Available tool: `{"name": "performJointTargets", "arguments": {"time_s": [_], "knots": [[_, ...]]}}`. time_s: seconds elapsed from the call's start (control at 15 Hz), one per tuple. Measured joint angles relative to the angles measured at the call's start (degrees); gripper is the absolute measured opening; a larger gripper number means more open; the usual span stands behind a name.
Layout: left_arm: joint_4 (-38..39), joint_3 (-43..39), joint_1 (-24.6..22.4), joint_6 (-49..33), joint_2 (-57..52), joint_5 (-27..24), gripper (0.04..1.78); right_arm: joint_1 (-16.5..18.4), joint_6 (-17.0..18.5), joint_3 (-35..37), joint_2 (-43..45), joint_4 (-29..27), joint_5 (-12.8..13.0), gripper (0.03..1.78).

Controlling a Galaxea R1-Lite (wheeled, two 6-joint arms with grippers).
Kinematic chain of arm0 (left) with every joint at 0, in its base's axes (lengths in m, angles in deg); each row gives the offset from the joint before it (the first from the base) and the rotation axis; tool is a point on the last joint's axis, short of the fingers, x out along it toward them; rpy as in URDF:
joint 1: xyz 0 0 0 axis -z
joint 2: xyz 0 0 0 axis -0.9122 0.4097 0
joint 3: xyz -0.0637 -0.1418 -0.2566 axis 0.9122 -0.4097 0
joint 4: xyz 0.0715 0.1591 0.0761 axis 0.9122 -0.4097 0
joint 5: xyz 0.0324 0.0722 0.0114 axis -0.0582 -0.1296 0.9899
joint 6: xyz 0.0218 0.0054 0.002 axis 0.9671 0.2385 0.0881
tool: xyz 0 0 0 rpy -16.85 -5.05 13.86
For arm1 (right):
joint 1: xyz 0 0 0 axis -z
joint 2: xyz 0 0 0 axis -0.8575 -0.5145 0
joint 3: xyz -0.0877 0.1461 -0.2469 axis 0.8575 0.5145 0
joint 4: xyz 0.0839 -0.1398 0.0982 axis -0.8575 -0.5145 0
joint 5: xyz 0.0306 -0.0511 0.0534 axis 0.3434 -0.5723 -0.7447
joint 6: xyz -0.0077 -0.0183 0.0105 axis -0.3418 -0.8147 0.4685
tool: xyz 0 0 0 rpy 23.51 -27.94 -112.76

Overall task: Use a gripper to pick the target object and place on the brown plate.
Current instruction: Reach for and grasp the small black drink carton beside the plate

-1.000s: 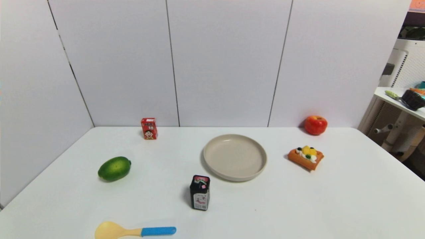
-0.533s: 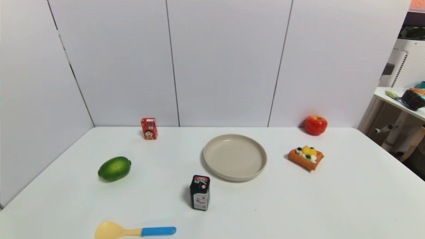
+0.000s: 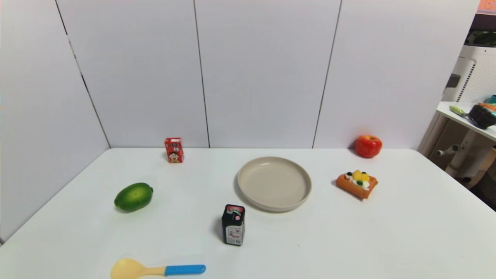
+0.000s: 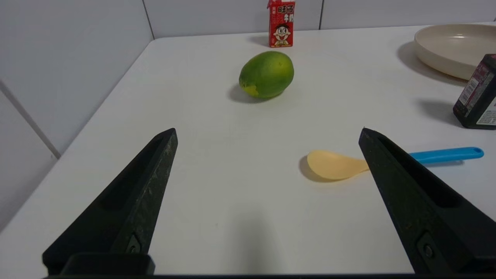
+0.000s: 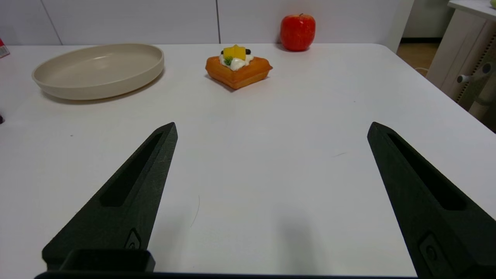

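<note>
The small black drink carton [image 3: 233, 225] stands upright on the white table, just in front of the beige-tan plate [image 3: 274, 183]. It also shows at the edge of the left wrist view [image 4: 477, 97], with the plate [image 4: 453, 48] behind it. No gripper shows in the head view. My left gripper [image 4: 267, 133] is open and empty above the table's near left part, apart from the carton. My right gripper [image 5: 272, 128] is open and empty above the near right part, with the plate [image 5: 99, 69] well ahead of it.
A red carton with a cartoon face [image 3: 174, 150] stands at the back left. A green fruit [image 3: 133, 197] lies at the left. A yellow spoon with a blue handle [image 3: 157, 269] lies near the front edge. A waffle toy [image 3: 356, 183] and a red apple [image 3: 368, 145] are at the right.
</note>
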State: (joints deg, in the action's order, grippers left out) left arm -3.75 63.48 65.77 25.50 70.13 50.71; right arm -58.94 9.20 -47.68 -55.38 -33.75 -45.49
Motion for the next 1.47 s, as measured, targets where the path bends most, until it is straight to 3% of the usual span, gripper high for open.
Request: {"name": "performJointTargets", "arguments": {"time_s": [0.2,0.4,0.6,0.8,0.93,1.07,1.2,1.47], "knots": [[4.8,8.2,0.7,5.8,15.1,-5.3,1.69,0.0,0.0,0.0,0.0,0.0,0.0,1.69],[4.4,21.4,4.1,13.5,32.3,-15.0,1.69,0.0,0.0,0.0,0.0,0.0,0.0,1.69],[-1.4,35.9,11.8,22.9,48.4,-23.4,1.69,0.0,0.0,0.0,0.0,0.0,0.0,1.69],[-6.2,45.5,22.4,29.3,62.8,-26.4,1.69,0.0,0.0,0.0,0.0,0.0,0.0,1.69],[-6.7,48.1,26.9,32.6,69.8,-28.7,1.69,0.0,0.0,0.0,0.0,0.0,0.0,1.69],[-6.5,48.7,28.4,37.6,75.5,-34.6,1.69,0.0,0.0,0.0,0.0,0.0,0.0,1.69],[-6.4,48.6,27.6,42.2,80.0,-39.6,1.69,0.0,0.0,0.0,0.0,0.0,0.0,1.69],[-5.0,48.7,25.5,46.7,87.5,-42.3,1.69,0.0,0.0,0.0,0.0,0.0,0.0,1.69]]}}
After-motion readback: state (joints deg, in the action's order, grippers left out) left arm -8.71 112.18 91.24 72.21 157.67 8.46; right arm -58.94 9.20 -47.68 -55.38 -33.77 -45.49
